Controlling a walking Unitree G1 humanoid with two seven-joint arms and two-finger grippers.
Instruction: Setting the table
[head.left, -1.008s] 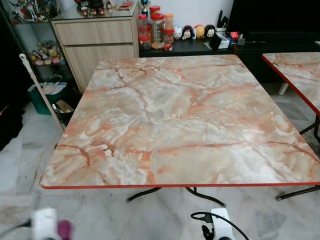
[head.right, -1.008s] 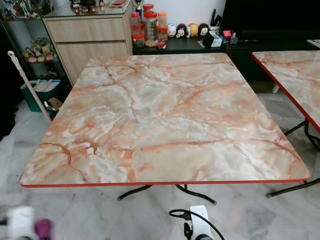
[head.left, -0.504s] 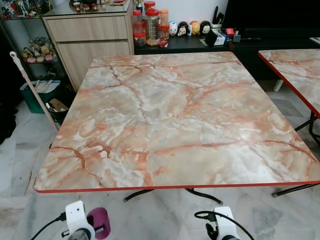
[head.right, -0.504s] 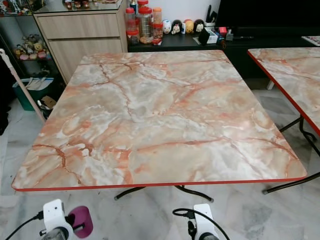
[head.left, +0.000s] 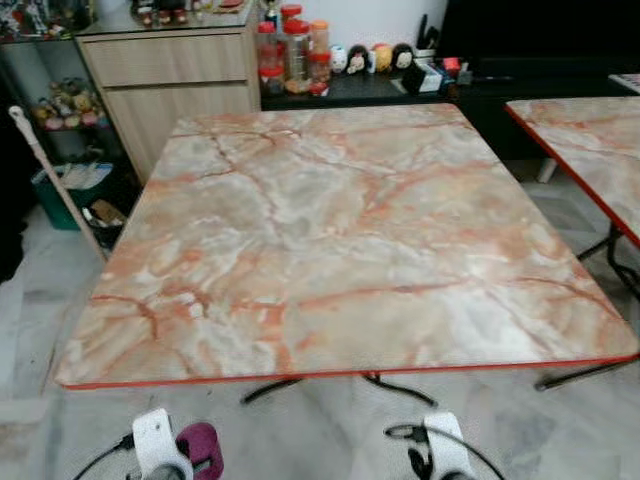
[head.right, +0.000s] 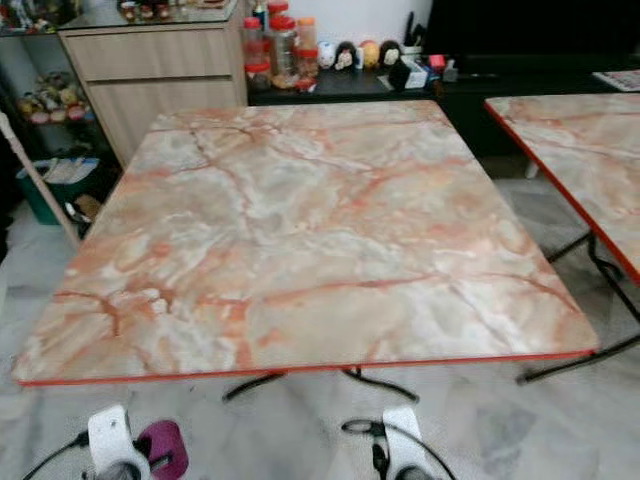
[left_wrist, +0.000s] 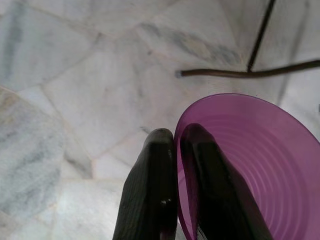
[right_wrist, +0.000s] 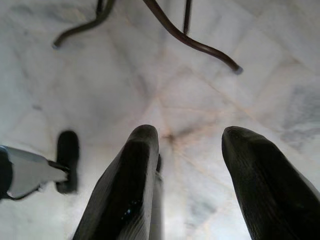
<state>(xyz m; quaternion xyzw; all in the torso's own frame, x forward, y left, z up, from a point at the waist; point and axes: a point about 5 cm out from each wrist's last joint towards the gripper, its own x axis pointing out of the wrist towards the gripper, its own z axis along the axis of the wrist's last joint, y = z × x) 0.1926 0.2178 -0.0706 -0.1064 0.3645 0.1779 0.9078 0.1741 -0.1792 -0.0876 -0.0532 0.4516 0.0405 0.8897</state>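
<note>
Now, line by line:
Left gripper (left_wrist: 175, 150): pinched on the rim of the cup (left_wrist: 260, 165), one finger (left_wrist: 150, 190) outside the wall and the other inside the bowl of it.
Cup: purple, ribbed inside, mouth tipped sideways; in the head views it sits just beside the left wrist (head.left: 158, 445), low and short of the table's near edge.
Right gripper (right_wrist: 187, 165): fingers spread wide with nothing between them; the pale marble floor (right_wrist: 165, 90) lies beyond the tips.
Right wrist (head.left: 440, 450): low in the head view, level with the left one, a black cable looped at it.
Table (head.left: 340, 230): ahead of and above both grippers, square, top in orange-veined marble pattern with a red rim.
Table legs (right_wrist: 190, 37): dark curved metal on the floor, ahead of the right gripper's tips; one foot also shows beyond the cup in the left wrist view.
Second table (head.left: 590, 135): same pattern, off to the right gripper's side and farther on.
Cabinet (head.left: 170, 85): wooden, past the table's far left corner.
Jars (head.left: 290, 50): red-lidded, on a dark shelf next to the cabinet.
</note>
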